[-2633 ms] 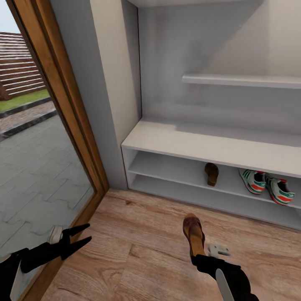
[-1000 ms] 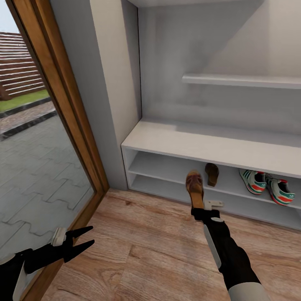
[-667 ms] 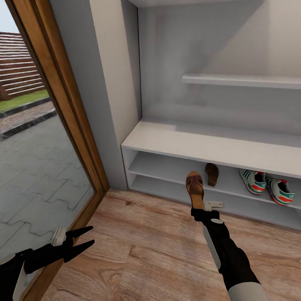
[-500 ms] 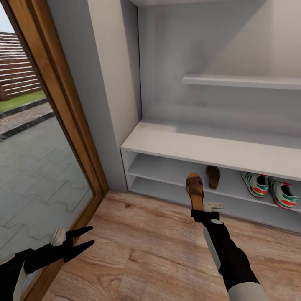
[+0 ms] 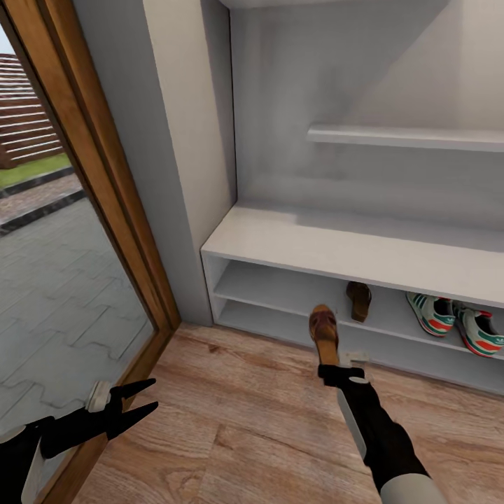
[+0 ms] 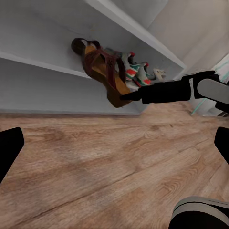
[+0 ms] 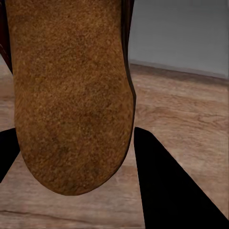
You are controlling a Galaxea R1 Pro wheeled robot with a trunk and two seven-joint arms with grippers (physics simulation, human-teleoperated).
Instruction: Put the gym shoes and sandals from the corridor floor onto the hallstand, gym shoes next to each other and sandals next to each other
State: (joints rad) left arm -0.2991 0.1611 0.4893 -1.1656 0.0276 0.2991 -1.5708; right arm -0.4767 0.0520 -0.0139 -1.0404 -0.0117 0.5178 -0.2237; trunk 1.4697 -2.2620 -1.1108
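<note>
From my head camera, my right gripper clamps the heel of a dark brown sandal, toe pointing at the hallstand. The other sandal and the two gym shoes sit on its upper low shelf. My left gripper hangs open and empty over the corridor floor. Since 2.6 seconds ago the held sandal has come forward to the rack front. My left wrist camera shows it tilted before the shelves; my right wrist camera shows its grainy tan sole between my fingers.

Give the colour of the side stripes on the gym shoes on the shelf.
Green, clearest in the head view on the gym shoes.
</note>
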